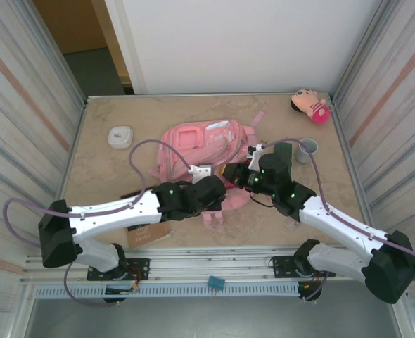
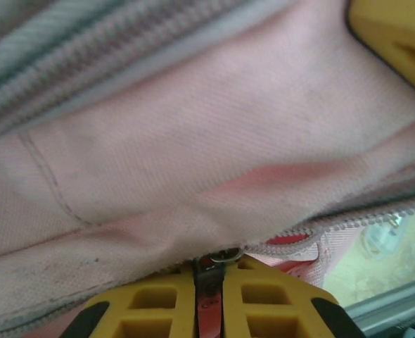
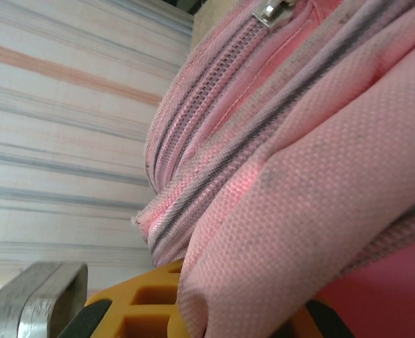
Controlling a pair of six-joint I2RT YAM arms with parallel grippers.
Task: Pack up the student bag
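Observation:
The student bag (image 1: pixel 197 139), a large pink backpack, lies in the middle of the table. My left gripper (image 1: pixel 221 180) sits at its near edge. In the left wrist view that gripper (image 2: pixel 209 285) is shut, its yellow fingers (image 2: pixel 151 303) pinching a red zipper pull (image 2: pixel 209 310) just below the pull's metal ring (image 2: pixel 226 255). The bag's fabric (image 2: pixel 193 141) bulges above. My right gripper (image 1: pixel 235 172) meets the bag from the right. Seen from the right wrist, the gripper (image 3: pixel 221 317) is shut on a fold of the bag's pink fabric (image 3: pixel 299 197), under a closed zipper line (image 3: pixel 214 77).
A pink plush doll (image 1: pixel 310 105) lies at the back right corner. A grey cup (image 1: pixel 307 148) and a dark green item (image 1: pixel 283 151) stand right of the bag. A white round object (image 1: pixel 120 136) sits at the left. A brown flat piece (image 1: pixel 148 234) lies under my left arm. Striped walls enclose both sides.

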